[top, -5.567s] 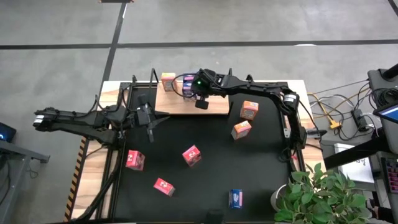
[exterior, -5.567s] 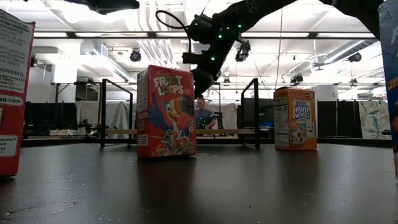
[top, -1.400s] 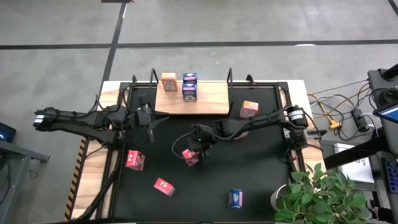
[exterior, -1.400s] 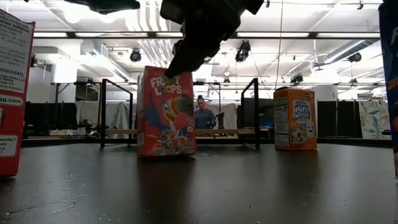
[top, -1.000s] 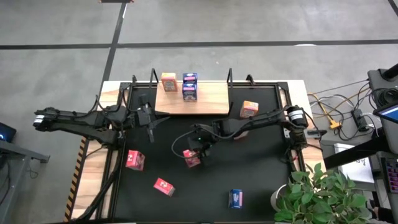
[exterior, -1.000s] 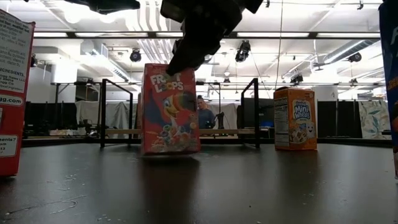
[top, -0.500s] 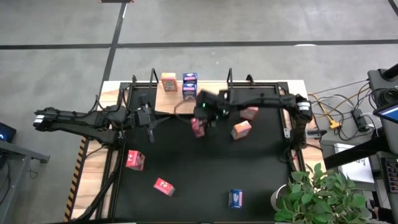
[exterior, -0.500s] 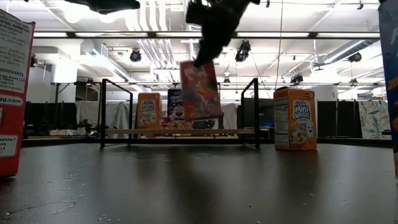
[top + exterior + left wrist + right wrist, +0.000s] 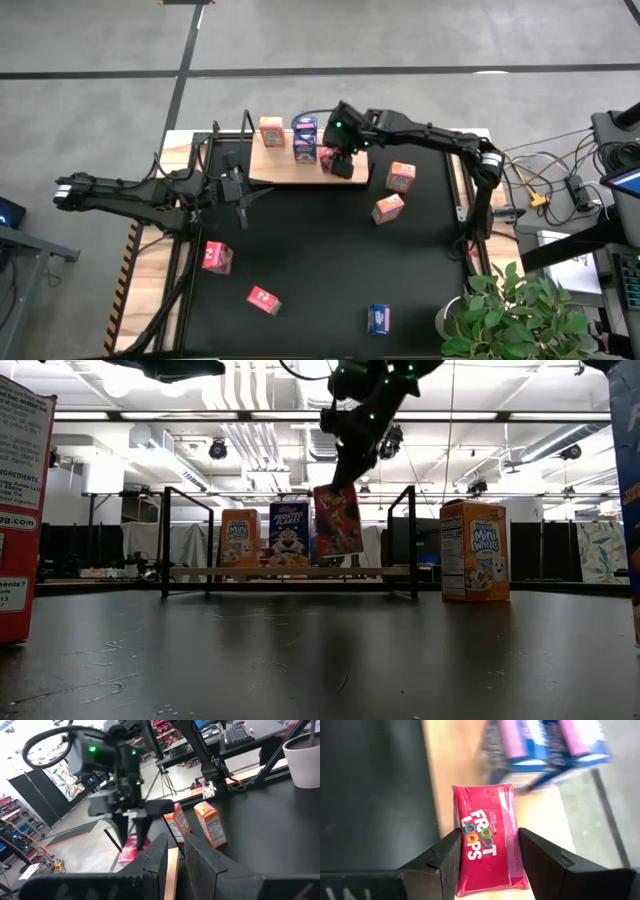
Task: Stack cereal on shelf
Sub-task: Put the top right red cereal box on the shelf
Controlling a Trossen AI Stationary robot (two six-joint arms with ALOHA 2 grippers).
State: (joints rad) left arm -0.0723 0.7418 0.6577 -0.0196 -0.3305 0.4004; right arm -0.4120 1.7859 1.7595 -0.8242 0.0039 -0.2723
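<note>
The shelf [image 9: 300,168], a light-wood board with black posts, lies at the mat's far edge. An orange cereal box [image 9: 271,131] and two blue ones [image 9: 305,138] stand on it. My right gripper [image 9: 338,160] is over the board just right of the blue boxes, shut on a red Froot Loops box [image 9: 338,520]. My left gripper [image 9: 246,203] waits at the mat's left, level, fingers slightly apart and holding nothing. More cereal boxes rest on the mat: orange [image 9: 401,176] [image 9: 388,208], red [image 9: 216,256] [image 9: 264,299], blue [image 9: 379,318]. My right gripper pinches the red box between its two fingers [image 9: 442,857], one on each broad face [image 9: 465,847], top end facing the wrist camera. The fingers come from above, slanting down toward the far edge. The box hangs below them, slightly tilted, its lower end [image 9: 340,550] clear of the board.
Black upright posts [image 9: 410,540] [image 9: 165,540] stand at the shelf's ends. An orange Mini-Wheats box [image 9: 474,550] stands right of the shelf. A potted plant [image 9: 510,310] sits past the mat's near right corner. Bare board lies right of the held box.
My right gripper has lifted the red box off the middle of the mat. It has carried it up and toward the far edge, and now holds it over the shelf beside the blue boxes. The box is lifted clear. The gripper has tipped steeper downward.
</note>
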